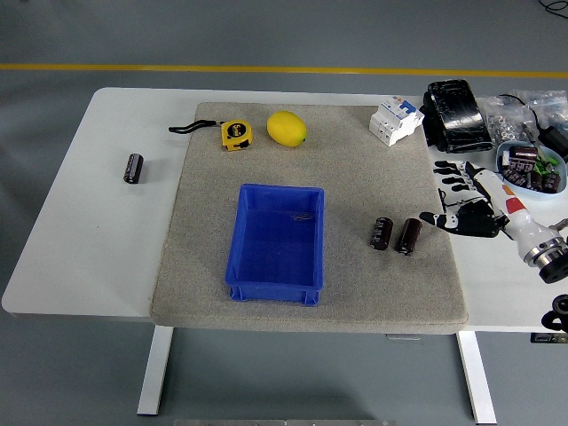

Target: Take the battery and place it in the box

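The blue box [275, 242] sits nearest the table edge on the grey mat [204, 266], well left of the fingers. Two dark batteries [396, 235] lie side by side on the mat, just left of the fingertips, not touched. The right hand [470, 209] hovers at the mat's right edge, fingers [451, 183] spread wide, holding nothing. Farther off lie a yellow lemon [287, 128] and a tape measure [235, 134].

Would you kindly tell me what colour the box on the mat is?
The box is bright blue, seen clearly in the head view.
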`<state>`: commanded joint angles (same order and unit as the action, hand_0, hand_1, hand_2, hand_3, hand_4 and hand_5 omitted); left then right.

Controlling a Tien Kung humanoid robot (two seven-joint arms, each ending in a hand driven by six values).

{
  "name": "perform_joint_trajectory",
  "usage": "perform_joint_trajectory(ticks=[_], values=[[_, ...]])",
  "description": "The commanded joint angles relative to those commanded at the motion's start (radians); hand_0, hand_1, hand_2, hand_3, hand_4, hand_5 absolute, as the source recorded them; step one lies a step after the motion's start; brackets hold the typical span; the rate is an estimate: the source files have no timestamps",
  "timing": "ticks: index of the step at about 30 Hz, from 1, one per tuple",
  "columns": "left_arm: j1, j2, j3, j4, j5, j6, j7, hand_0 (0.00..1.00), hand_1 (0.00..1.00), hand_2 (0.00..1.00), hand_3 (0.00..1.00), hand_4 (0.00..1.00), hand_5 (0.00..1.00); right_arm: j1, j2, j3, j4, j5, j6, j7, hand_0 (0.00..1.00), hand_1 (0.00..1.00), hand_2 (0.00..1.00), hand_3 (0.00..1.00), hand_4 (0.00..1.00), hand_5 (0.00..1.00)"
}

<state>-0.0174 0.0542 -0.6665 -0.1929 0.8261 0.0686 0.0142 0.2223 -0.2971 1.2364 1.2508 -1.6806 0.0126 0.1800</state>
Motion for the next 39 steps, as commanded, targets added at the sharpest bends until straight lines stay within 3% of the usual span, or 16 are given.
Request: perform_joint_trajectory(ticks=[15, 16, 17, 21, 22, 39], values=[[0.003, 0.006, -0.008, -0.002, 0.017, -0.002, 0.009, 0.679, 0.682, 0.798, 0.808, 0.725, 0.976, 0.059, -0.022, -0.146, -0.084, -0.098, -0.037, -0.007, 0.721, 0.69, 0.718, 0.783, 0.998, 0.303], [0.003, 0.006, -0.009, -0.002, 0.019, -0.002, 0.009, 0.679, 0.682, 0.796, 0.808, 0.722, 0.971, 0.06, -0.021, -0.152, -0.09, -0.101, -0.038, -0.005, 0.659, 0.664, 0.693, 0.759, 0.998, 0.304], [0.003, 0.006, -0.01, -0.002, 0.021, -0.002, 0.01, 0.679, 0.682, 0.796, 0.808, 0.722, 0.971, 0.063, -0.02, -0.16, -0.098, -0.111, -0.039, -0.003, 0.659, 0.664, 0.693, 0.759, 0.998, 0.304], [0.003, 0.007, -0.013, -0.002, 0.027, -0.002, 0.011, 0.679, 0.682, 0.796, 0.808, 0.722, 0.971, 0.071, -0.02, -0.181, -0.113, -0.145, -0.049, 0.004, 0.659, 0.664, 0.693, 0.759, 0.998, 0.304], [0.002, 0.007, -0.014, -0.002, 0.027, -0.002, 0.011, 0.68, 0.679, 0.793, 0.808, 0.724, 0.971, 0.073, -0.021, -0.184, -0.116, -0.152, -0.052, 0.005, 0.578, 0.632, 0.662, 0.74, 0.998, 0.305], [-0.009, 0.011, 0.0, -0.002, 0.01, 0.0, 0.006, 0.68, 0.672, 0.788, 0.806, 0.727, 0.965, 0.115, -0.007, -0.223, -0.204, -0.215, -0.103, 0.007, 0.543, 0.615, 0.654, 0.73, 0.998, 0.307]])
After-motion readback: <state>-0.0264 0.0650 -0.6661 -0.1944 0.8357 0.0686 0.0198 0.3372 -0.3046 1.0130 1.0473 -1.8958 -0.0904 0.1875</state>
